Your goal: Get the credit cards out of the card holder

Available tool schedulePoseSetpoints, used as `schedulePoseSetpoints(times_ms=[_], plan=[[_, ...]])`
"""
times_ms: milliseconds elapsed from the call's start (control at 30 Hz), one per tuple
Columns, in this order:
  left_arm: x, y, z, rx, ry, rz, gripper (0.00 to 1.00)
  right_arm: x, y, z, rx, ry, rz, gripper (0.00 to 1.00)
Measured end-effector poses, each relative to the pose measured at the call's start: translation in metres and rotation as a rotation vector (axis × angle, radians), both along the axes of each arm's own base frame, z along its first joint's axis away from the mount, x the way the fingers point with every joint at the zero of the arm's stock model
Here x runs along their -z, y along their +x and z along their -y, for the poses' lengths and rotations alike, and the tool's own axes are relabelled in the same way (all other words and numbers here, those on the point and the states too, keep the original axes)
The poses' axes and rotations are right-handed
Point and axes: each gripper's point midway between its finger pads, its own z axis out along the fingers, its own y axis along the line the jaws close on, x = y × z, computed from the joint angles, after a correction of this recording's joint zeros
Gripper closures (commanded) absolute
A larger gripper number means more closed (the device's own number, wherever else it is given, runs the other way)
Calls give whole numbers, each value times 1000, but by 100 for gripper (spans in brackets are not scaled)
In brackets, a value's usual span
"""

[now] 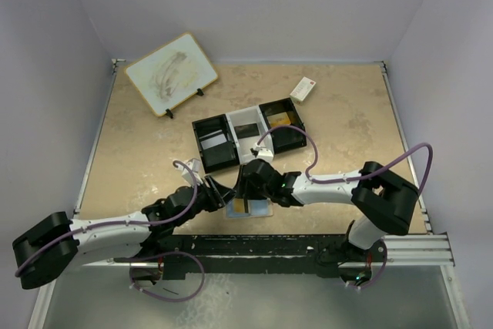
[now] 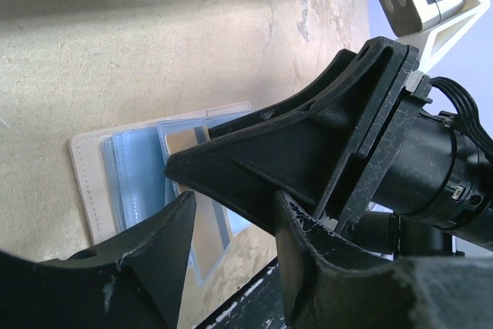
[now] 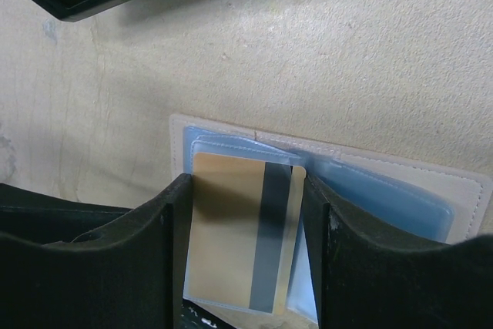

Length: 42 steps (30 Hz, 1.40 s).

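Heads up, a lot is blocked here. From the top camera the small tan bifold card holder [image 1: 262, 210] with the pale blue inside is partly buried under the two black claws, but most of it shows. In the left wrist view a finger of the right claw [image 3: 246, 190] cuts right across it. The right wrist view loses its near part behind that claw's fingers and the frame edge.

Containers: the card holder lies open and flat, blue pockets up. A gold card with a dark stripe [image 3: 231, 229] lies over them; whether its end is tucked into one, can't tell, and same goes for any other cards. The black-and-white three-compartment plastic tray [image 1: 229, 125] has a goldish flat thing in its right bin. There's something pale in the left bin and something dark in the middle, too small to name.

The card holder sits on the beige stone-look table [image 1: 347, 129] at the near edge, between the arms, just in front of the tray. Its long axis runs left-right along that edge; the gold card's long axis crosses it.

Right claw: fingers pressed on both long edges of the gold card. Left claw [image 2: 233, 209]: fingers apart, nothing visibly pinched.
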Motion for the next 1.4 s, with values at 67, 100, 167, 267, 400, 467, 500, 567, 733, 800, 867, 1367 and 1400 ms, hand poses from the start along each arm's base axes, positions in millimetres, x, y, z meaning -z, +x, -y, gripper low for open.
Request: schedulePoseSetpoints(times_ms=[67,100,167,267,400,467,500,567,733,800,867,1367,1400], plan=[[1,0,1,-1,-4,-8,60,0,0,0,-1,2,-2,48],[2,0,2,-2,-8,-12,61,0,0,1,0,4,-2,47],[2,0,3,0,-11,-15,64,0,-1,1,2,7,-1,47],[2,0,5,7,-12,-17,66,0,-1,1,3,10,0,47],[4,1,6,7,9,-29,64,0,-1,2,5,10,-2,46],[4,2,6,9,34,-33,60,1,-1,2,9,13,-4,46],[4,2,5,11,47,-32,59,0,-1,2,11,16,-5,46],[3,2,3,9,73,-33,58,0,-1,1,12,18,-4,46],[1,-2,-5,16,110,-38,56,-1,-1,0,11,23,-2,46],[1,-4,-6,20,110,-40,57,-1,-1,0,9,25,-4,46],[1,-6,-6,28,110,-44,58,-1,-2,-1,7,25,-3,46],[-11,-18,-17,79,184,-50,50,-1,-9,-5,-10,43,-29,46],[-11,-20,-18,88,183,-51,50,-1,-9,-5,-6,45,-31,46]])
